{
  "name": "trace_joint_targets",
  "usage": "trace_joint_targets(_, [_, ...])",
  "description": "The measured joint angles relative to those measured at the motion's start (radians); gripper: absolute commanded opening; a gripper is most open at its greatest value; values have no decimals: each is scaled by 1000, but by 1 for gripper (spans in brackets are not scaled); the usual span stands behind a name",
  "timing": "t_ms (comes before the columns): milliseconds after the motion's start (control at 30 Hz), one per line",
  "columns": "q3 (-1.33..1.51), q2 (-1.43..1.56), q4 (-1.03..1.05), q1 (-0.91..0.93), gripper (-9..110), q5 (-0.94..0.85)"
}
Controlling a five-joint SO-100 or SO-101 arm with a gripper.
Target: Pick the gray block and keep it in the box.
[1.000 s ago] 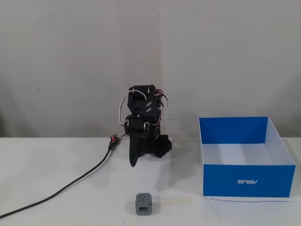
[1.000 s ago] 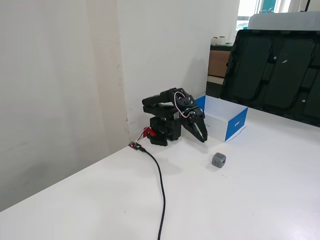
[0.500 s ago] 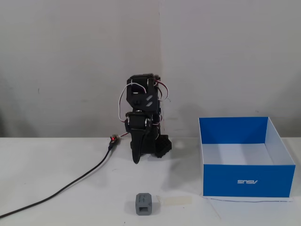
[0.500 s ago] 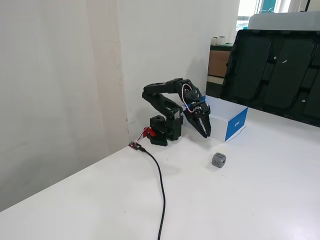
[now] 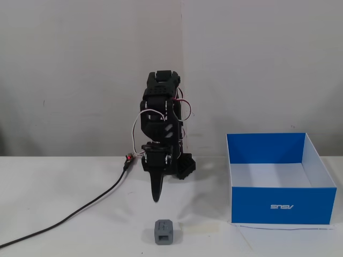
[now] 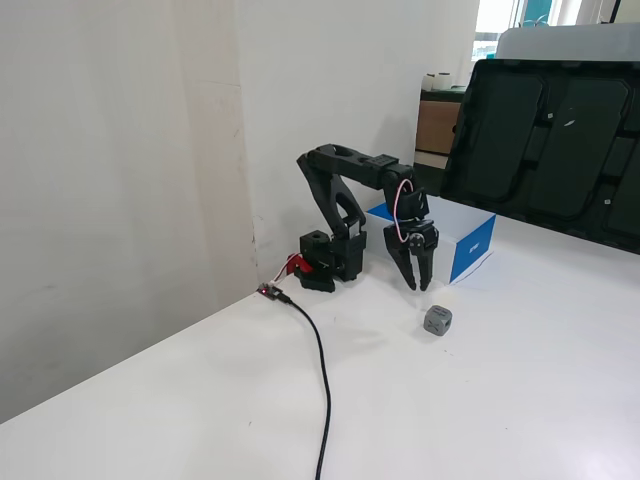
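The gray block (image 5: 164,232) sits on the white table near the front edge; it also shows in the other fixed view (image 6: 437,320). My gripper (image 5: 156,197) points down, just behind and above the block, apart from it. From the side (image 6: 418,287) its jaws stand a little apart and hold nothing. The box (image 5: 281,206), with blue walls and a white floor, stands to the right of the arm. In the other fixed view the box (image 6: 472,249) lies behind the gripper. Nothing shows inside the box.
A black cable (image 5: 80,210) runs from the arm's base to the front left, also seen from the side (image 6: 322,370). The wall stands close behind the arm. Large black trays (image 6: 560,130) lean at the back right.
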Motion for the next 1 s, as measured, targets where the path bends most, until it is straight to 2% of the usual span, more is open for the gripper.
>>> trace_joint_targets(333, [-20,-147,-74,-37,29,18])
trace_joint_targets(1000, [-75,-394,-186,-77,29,40])
